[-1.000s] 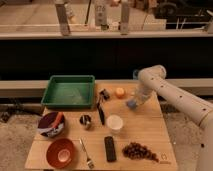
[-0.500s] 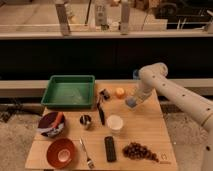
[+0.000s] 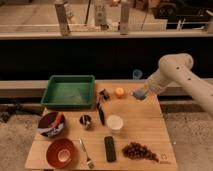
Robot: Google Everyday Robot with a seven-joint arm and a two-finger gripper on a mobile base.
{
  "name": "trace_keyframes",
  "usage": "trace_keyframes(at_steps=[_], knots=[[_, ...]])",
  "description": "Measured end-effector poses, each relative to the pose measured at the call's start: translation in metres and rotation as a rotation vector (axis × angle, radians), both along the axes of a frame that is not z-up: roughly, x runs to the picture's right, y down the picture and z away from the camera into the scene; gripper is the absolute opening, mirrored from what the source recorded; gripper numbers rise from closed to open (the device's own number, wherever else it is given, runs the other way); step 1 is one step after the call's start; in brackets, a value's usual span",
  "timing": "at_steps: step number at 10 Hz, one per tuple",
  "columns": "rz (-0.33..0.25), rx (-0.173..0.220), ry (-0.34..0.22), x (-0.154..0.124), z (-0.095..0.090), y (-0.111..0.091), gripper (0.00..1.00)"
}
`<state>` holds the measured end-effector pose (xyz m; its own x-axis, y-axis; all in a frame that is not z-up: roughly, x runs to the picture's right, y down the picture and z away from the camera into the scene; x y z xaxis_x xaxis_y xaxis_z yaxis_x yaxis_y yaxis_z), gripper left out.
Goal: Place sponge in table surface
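The sponge (image 3: 138,94) is a small blue-grey block at the tip of my white arm. It hangs well above the back right part of the light wooden table surface (image 3: 145,125). My gripper (image 3: 140,92) is shut on the sponge, right of a small orange object (image 3: 120,92). The fingers are mostly hidden behind the sponge and the wrist.
A green tray (image 3: 67,92) sits at the back left, with a black object (image 3: 103,94) beside it. A white cup (image 3: 114,122), small metal cup (image 3: 85,120), two bowls (image 3: 51,124) (image 3: 61,151), fork (image 3: 86,150), remote (image 3: 110,148) and grapes (image 3: 140,150) lie nearer. A small blue cup (image 3: 137,74) stands on the ledge behind.
My gripper has moved the sponge slightly right and well up. Nothing on the table has moved.
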<state>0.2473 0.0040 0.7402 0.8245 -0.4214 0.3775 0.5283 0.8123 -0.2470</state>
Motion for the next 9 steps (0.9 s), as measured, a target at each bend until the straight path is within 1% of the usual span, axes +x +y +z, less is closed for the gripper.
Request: trace_keyframes(at_steps=[2,4,5,7,8,9], knots=[[0.012,0.000,-0.003,0.006,-0.003,0.001,0.00],[0.028,-0.015,-0.011,0.017,0.010,0.013,0.00],[0.027,-0.036,-0.020,0.024,0.026,0.024,0.00],[0.016,-0.088,-0.034,0.042,0.060,0.053,0.00],[0.011,-0.108,-0.040,0.049,0.072,0.063,0.00],[-0.010,-0.155,-0.050,0.060,0.088,0.078,0.00]])
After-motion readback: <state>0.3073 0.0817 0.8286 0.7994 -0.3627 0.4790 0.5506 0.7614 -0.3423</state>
